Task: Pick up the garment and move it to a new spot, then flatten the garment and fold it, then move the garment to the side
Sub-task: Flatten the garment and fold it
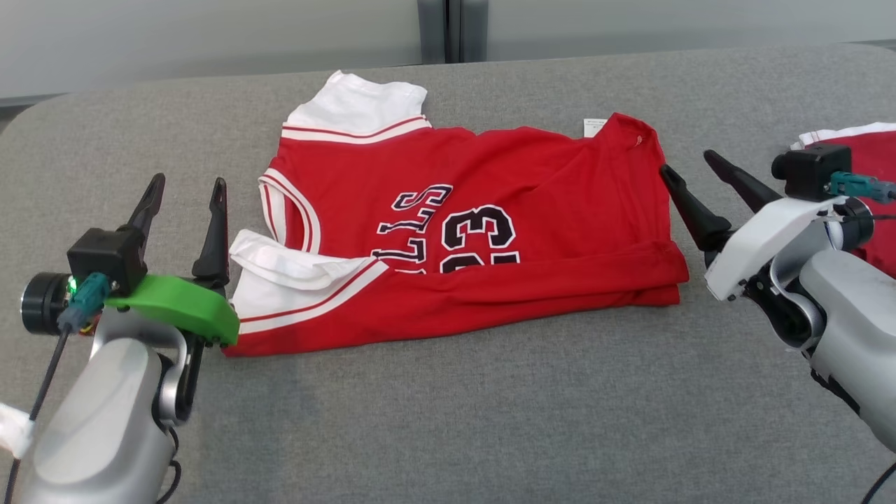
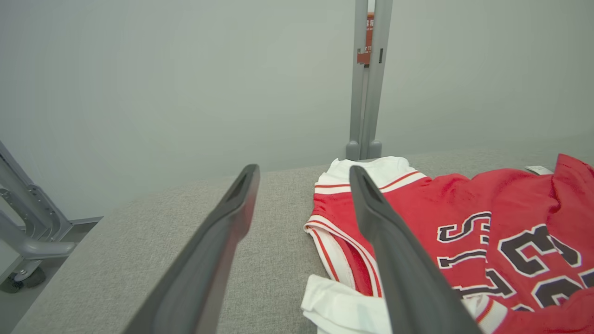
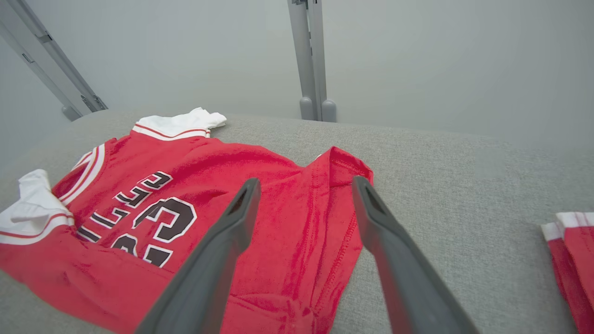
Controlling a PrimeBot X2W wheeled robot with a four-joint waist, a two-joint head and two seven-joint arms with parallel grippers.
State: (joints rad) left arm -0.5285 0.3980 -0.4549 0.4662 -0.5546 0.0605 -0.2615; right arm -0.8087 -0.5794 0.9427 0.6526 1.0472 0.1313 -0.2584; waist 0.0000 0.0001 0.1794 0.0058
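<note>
Your jersey [image 1: 560,203] lies in the middle of the grey pad [image 1: 448,420], red side up. Its collar end points to your left and its hem end to your right. A fold of red cloth runs along the near side and cuts off the lower part of the black-and-white number and letters. One white sleeve [image 1: 353,105] lies flat at the far left corner. The other sleeve [image 1: 287,266] sits rumpled at the near left.

Your left gripper [image 1: 189,180] stands just beside that rumpled sleeve with its fingers spread wide and nothing between them. The nearer finger doesn't touch the cloth. In the left wrist view the left gripper [image 2: 302,169] points past the collar end.

Your right gripper [image 1: 687,161] is also spread wide and empty, its tips close to the jersey's far right corner. In the right wrist view its fingers [image 3: 222,241] frame the hem end.

A second red-and-white garment [image 1: 871,157] lies at the pad's right edge — well apart from the jersey.
</note>
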